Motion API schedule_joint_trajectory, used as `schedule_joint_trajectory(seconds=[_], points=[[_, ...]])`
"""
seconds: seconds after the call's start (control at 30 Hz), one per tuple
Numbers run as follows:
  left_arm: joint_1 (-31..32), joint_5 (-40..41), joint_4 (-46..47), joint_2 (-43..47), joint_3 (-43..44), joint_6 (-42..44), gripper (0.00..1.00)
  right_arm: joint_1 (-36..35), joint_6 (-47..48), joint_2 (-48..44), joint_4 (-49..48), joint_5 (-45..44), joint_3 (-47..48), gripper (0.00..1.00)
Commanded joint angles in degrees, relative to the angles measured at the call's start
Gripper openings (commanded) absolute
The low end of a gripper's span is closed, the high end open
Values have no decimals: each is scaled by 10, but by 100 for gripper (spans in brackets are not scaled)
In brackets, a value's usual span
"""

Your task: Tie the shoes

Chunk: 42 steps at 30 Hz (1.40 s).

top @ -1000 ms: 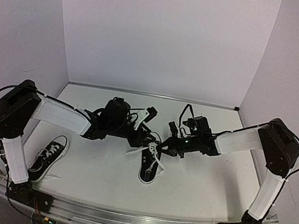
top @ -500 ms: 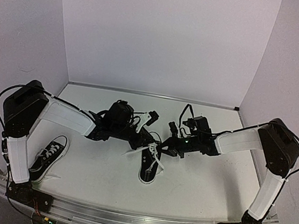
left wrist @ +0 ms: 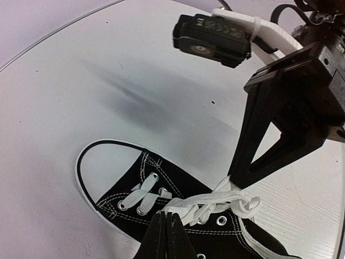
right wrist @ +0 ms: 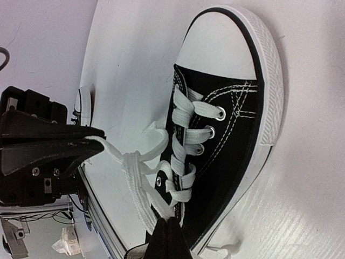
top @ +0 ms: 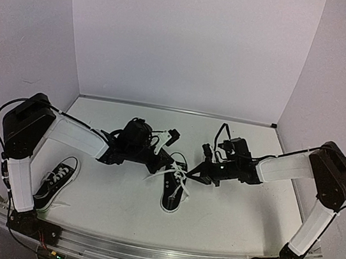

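Note:
One black sneaker (top: 174, 193) with white laces lies mid-table, toe toward the far edge. It also shows in the left wrist view (left wrist: 124, 186) and the right wrist view (right wrist: 232, 129). My left gripper (top: 169, 163) is shut on a white lace (left wrist: 199, 208) at the shoe's left side, as seen in its own view (left wrist: 166, 216). My right gripper (top: 190, 172) is shut on the other lace (right wrist: 141, 189), as seen in its own view (right wrist: 173, 221). The laces cross in a loose knot (right wrist: 128, 161) between the grippers. The second sneaker (top: 56, 182) lies at the near left, away from both grippers.
The white table (top: 233, 209) is ringed by pale walls at the back and sides. A metal rail (top: 149, 255) with the arm bases runs along the near edge. The left arm's upright link (top: 18, 178) stands close to the second sneaker.
The right arm has drawn back to the right and its elbow has shifted outward. The left wrist is about where it was. Both grippers still hold their laces.

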<state>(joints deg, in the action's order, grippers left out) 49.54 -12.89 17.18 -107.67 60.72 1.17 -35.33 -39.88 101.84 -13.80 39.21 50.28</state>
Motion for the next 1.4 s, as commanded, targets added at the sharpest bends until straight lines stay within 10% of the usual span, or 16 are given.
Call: schedule_joint_trajectory(seconds=[0.0,1.37], points=[[-12,28,30,30,-16,-26,0,12,9,-35,10,-28,-26,0],[-68,39,7,-8,-13,-63,0,38,34,-70,48,-65,-89,0]])
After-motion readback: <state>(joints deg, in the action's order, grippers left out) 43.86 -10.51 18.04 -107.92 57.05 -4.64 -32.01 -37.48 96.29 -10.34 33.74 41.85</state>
